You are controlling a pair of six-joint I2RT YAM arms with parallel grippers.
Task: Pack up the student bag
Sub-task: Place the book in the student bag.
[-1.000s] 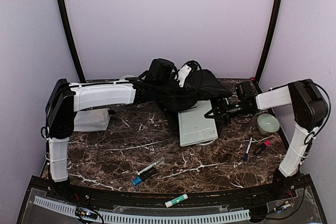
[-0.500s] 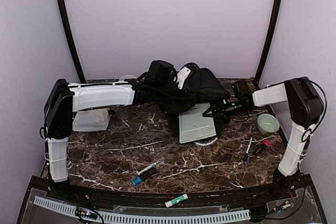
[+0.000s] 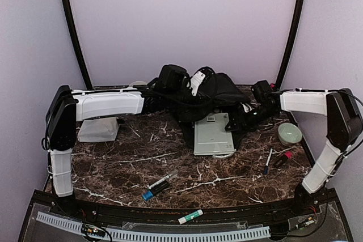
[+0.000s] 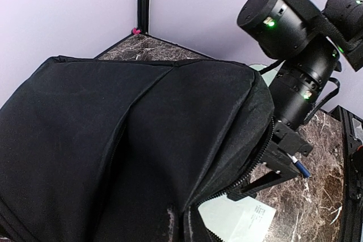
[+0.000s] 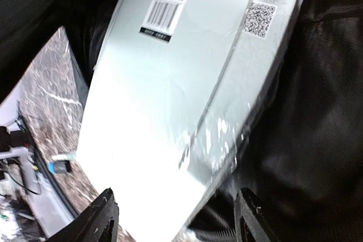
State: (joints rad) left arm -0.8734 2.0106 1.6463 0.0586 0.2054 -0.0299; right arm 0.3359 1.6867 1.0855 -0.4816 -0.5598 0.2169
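Bag: student bag (image 3: 218, 94), black, slumped at the far edge of the counter (image 3: 113, 162), right of centre.
Left pincer (image 3: 198, 83): closed, at the bag's top; hold on the fabric not discernible.
Right pincer (image 5: 177, 219): jaws wide apart, empty, facing the grey wrapped packet (image 5: 170, 100) at the bag's mouth.

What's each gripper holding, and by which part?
The left gripper seems to pinch the student bag by its top fabric; the right gripper holds nothing.

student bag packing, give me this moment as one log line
left hand: shut on student bag, flap raised | right hand: open by book | book: lying in bag's open mouth, far end under flap
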